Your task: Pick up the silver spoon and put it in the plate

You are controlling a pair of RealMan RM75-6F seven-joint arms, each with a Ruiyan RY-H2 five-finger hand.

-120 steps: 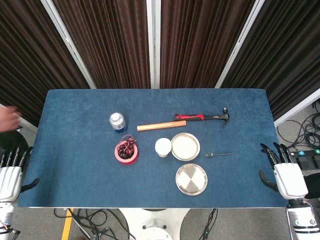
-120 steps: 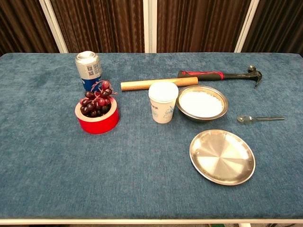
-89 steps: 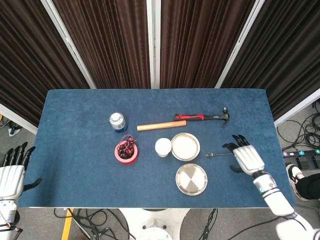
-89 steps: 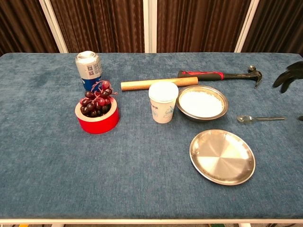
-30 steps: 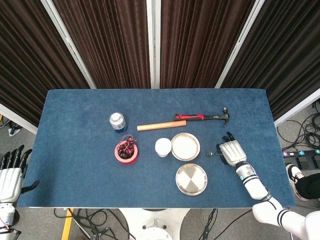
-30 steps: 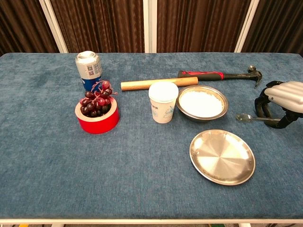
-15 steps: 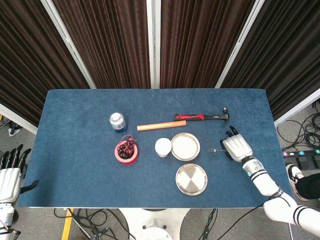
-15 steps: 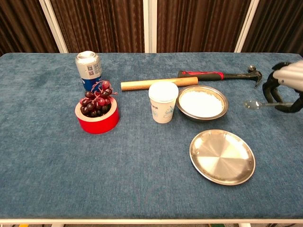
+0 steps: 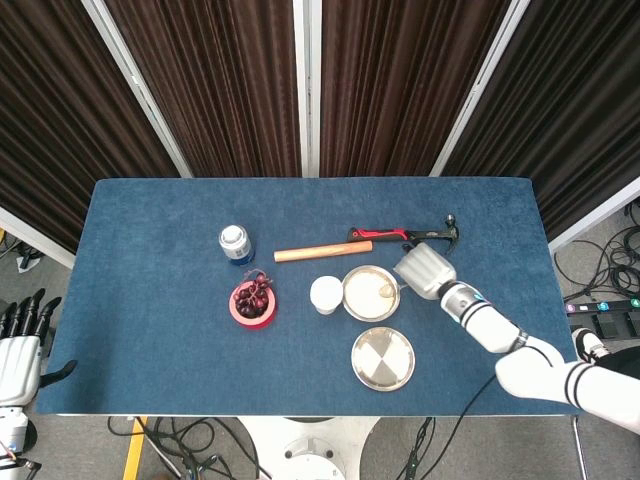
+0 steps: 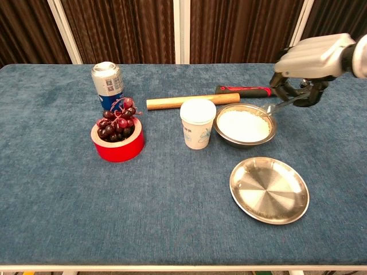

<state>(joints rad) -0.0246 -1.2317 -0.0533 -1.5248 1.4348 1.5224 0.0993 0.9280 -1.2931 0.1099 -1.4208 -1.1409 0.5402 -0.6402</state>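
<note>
The silver spoon (image 10: 278,105) is off the table, pinched by my right hand (image 10: 305,64) and tilted down to the left. Its tip (image 9: 385,291) hangs over the right rim of the metal bowl of white powder (image 10: 243,126). From the head view my right hand (image 9: 424,271) sits just right of that bowl, in front of the hammer's head. The empty round steel plate (image 10: 269,190) lies flat in front of the bowl, near the table's front edge (image 9: 383,358). My left hand (image 9: 18,352) stays off the table's front left corner, fingers apart, holding nothing.
A white paper cup (image 10: 198,124) stands left of the powder bowl. A red-gripped hammer and a wooden rod lie behind them. Further left are a roll of red tape with grapes (image 10: 117,138) in it and a drink can (image 10: 107,84).
My right hand took hold of the spoon on the cloth, lifted it, and carried it left and back, from right of the plate to over the powder bowl's rim.
</note>
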